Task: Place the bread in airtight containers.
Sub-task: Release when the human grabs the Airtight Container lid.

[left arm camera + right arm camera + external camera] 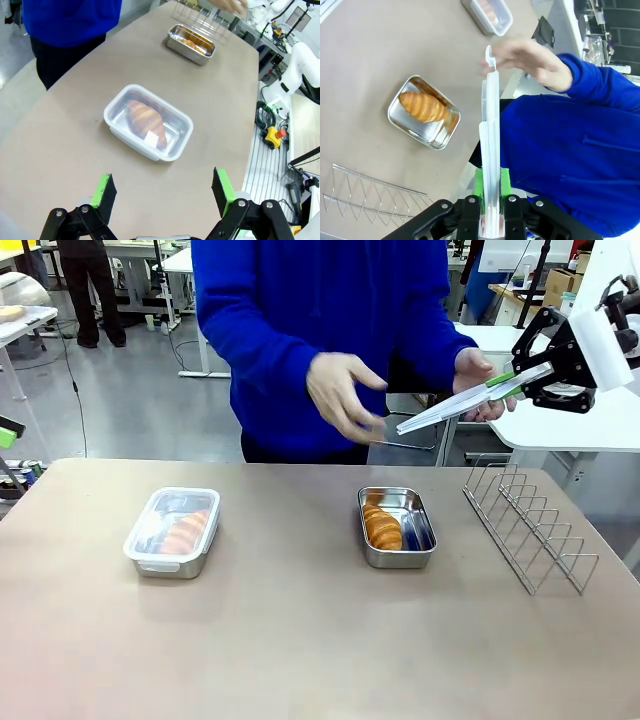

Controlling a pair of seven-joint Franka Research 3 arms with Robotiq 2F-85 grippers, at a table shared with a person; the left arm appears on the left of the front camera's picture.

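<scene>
An open steel container (pixel 398 528) (pixel 424 119) (pixel 190 43) sits right of the table's centre with a golden roll (pixel 382 528) (pixel 422 106) inside. A second container (pixel 173 531) (pixel 148 121) on the left has its clear lid on and holds another roll (pixel 146 120). My right gripper (pixel 512 381) (pixel 491 187) hangs high at the right, shut on one end of a clear plastic lid (pixel 462 404) (pixel 490 140). The person's hand (pixel 342 395) (pixel 527 59) hovers at the lid's far end; another hand (pixel 479 385) is behind it. My left gripper (pixel 162 192) stands open above the table, short of the lidded container.
A wire rack (pixel 527 522) (pixel 370 197) stands at the table's right side. The person in a blue top (pixel 320 340) stands at the far edge behind the open container. Bare tabletop (pixel 300 640) spreads across the front.
</scene>
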